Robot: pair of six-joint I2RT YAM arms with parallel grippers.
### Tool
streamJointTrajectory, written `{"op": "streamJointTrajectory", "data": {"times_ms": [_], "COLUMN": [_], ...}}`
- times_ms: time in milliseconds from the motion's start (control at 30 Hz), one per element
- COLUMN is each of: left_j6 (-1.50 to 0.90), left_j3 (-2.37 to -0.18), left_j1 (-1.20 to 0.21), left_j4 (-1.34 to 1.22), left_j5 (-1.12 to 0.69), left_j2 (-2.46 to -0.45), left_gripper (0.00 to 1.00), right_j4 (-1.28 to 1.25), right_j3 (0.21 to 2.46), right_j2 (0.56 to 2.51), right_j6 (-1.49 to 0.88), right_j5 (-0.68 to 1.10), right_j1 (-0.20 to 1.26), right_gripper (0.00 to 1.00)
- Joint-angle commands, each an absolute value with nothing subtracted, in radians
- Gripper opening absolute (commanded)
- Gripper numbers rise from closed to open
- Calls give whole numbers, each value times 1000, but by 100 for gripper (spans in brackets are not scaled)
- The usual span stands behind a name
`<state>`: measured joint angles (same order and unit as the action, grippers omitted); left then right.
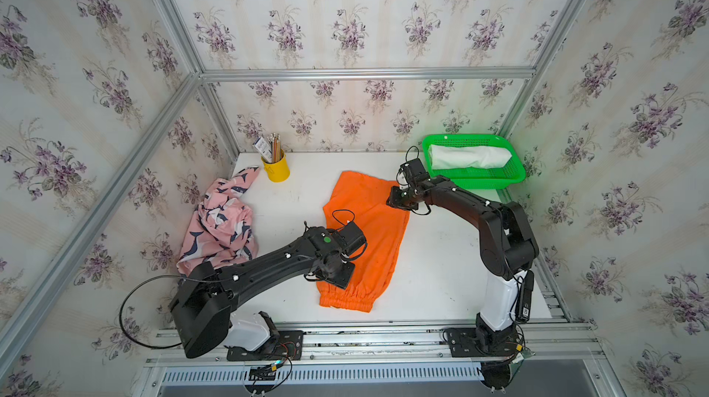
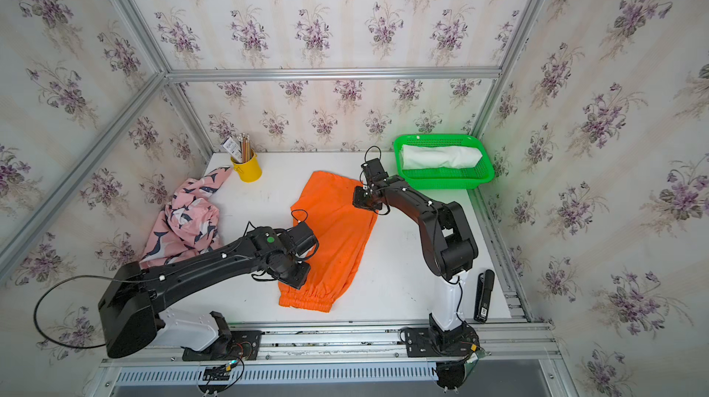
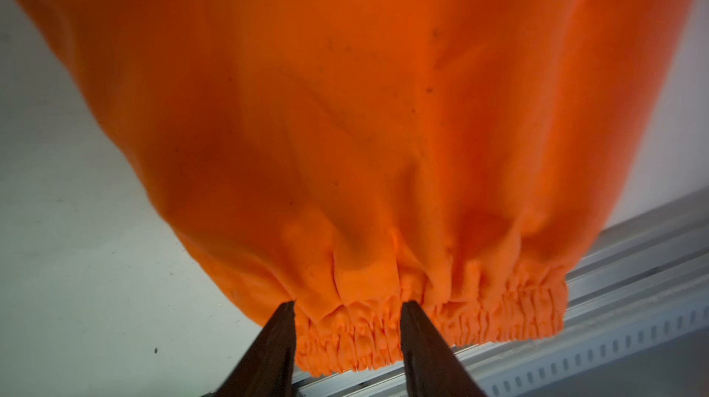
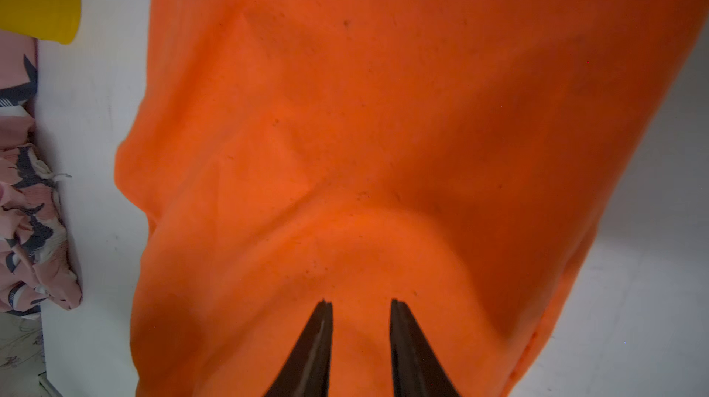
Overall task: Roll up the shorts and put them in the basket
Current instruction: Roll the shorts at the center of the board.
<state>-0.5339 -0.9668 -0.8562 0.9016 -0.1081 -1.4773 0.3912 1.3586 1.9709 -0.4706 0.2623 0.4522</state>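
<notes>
So the plain bright orange cloth shorts [image 1: 368, 230] are lying flat in the middle of the white surface [image 1: 441, 268]. Their long axis runs from the far leg hems back to the gathered elastic waistband [image 3: 498, 310] at the near edge. The left fingers [image 3: 274, 349] straddle that waistband, spread fairly wide and gripping nothing. The right fingers [image 4: 316, 356] hover over the far end with a narrow gap, also empty. The left arm's nearer the waistband, so I'd guess the roll starts there.

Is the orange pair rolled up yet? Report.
No, the orange shorts lie spread out flat on the table.
</notes>
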Motion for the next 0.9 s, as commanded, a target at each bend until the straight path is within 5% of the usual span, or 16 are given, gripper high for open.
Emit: {"op": "streamJointTrajectory", "data": {"times_ms": [0,167,433,633,867], "left_j6": [-534,-509,-501,-517,-596], "left_j3": [-944,-981,-1132,-1180,-1094], "left_j1": [-844,-806,-717,-673,-667], "left_j4": [812,732,644,674,758], "left_j5": [-152,-147,-132,-126,-63], "left_j2": [-1529,-1650,-1803,-1737,-1511], "left_gripper": [45,43,44,46,52], "right_j4": [262,212,310,372,405], "right_j3": [1345,1520,1884,1721,1273], "right_j2": [2047,2246,2417,2162,1775], "right_j6": [-463,-431,-381,-349,-365], "right_j5": [286,255,261,386,469], "right_j1": [447,412,371,388,495], "right_gripper": [26,17,16,21,21]}}
